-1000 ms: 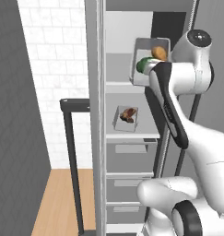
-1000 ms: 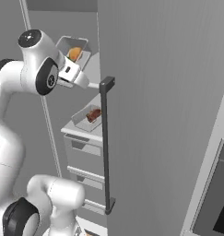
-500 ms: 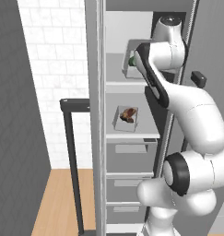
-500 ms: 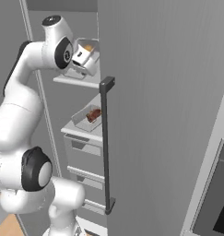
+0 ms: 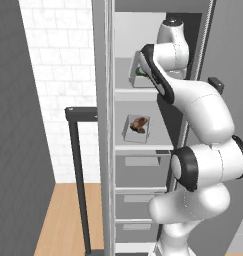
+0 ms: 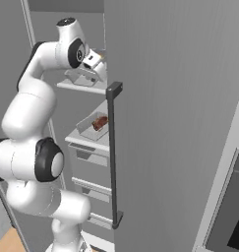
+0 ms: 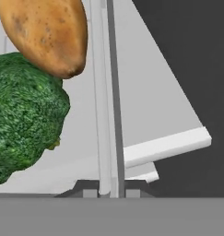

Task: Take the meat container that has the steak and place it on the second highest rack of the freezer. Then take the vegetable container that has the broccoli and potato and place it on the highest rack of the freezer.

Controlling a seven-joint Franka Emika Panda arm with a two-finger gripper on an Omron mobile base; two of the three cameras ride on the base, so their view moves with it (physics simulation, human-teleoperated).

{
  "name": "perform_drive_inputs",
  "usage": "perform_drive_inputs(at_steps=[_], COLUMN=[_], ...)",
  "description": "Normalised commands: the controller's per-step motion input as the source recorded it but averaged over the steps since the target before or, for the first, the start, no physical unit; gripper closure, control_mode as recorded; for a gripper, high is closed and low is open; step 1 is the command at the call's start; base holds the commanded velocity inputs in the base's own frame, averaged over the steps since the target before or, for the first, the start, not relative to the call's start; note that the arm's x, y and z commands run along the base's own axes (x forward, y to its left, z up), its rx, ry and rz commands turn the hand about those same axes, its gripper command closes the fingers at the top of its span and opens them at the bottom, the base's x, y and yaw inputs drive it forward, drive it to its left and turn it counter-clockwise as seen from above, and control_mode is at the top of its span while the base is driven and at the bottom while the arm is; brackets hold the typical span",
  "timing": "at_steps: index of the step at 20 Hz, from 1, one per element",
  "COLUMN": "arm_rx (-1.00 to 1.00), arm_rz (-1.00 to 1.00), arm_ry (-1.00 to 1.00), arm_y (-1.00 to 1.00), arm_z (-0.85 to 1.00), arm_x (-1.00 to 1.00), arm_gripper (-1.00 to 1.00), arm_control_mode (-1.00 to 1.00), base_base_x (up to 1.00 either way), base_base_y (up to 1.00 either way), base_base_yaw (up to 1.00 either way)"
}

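The vegetable container (image 7: 106,92) is a white tray holding the orange-tan potato (image 7: 44,34) and the dark green broccoli (image 7: 26,120). My gripper (image 7: 106,188) is shut on its thin wall. The arm reaches into the open freezer (image 5: 109,150) and holds this container (image 6: 83,76) over the highest rack (image 6: 79,86); whether it rests on the board I cannot tell. A bit of broccoli (image 5: 141,71) peeks out beside my arm. One board lower, the meat container (image 5: 137,128) with the steak (image 5: 139,124) sits on the second highest rack (image 5: 143,148). My gripper (image 6: 98,66) is at the container's door-side edge.
The freezer door (image 6: 180,123) stands open at the right with its long dark handle (image 6: 112,152). Grey drawers (image 5: 138,170) fill the cabinet below the boards. A white tiled wall (image 5: 58,75) lies to the left, a black oven front (image 6: 229,216) to the far right.
My arm has swung the vegetable container from in front of the cabinet into the freezer, over the upper board. The meat container has stayed on the lower board.
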Motion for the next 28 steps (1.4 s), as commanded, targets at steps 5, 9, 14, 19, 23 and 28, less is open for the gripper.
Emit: perform_drive_inputs(at_steps=[5,9,14,19,23,28], arm_rx=[0.0,0.0,0.0,0.0,0.0,0.0], arm_rz=[0.0,0.0,-0.02,-0.02,0.0,0.0], arm_ry=[-0.05,-0.1,-0.04,-0.01,0.0,0.0], arm_y=[0.0,0.0,0.0,0.0,0.0,0.0], arm_z=[-0.63,-0.11,0.03,0.0,0.0,0.0], arm_x=[0.24,0.45,0.88,0.57,0.07,0.0], arm_gripper=[1.0,1.0,1.0,1.0,-1.0,-1.0], arm_control_mode=[-1.0,-1.0,-1.0,-1.0,-1.0,-1.0], base_base_x=[0.0,0.0,0.0,0.0,0.0,0.0], base_base_y=[0.0,0.0,0.0,0.0,0.0,0.0], base_base_yaw=[0.0,0.0,0.0,0.0,0.0,0.0])
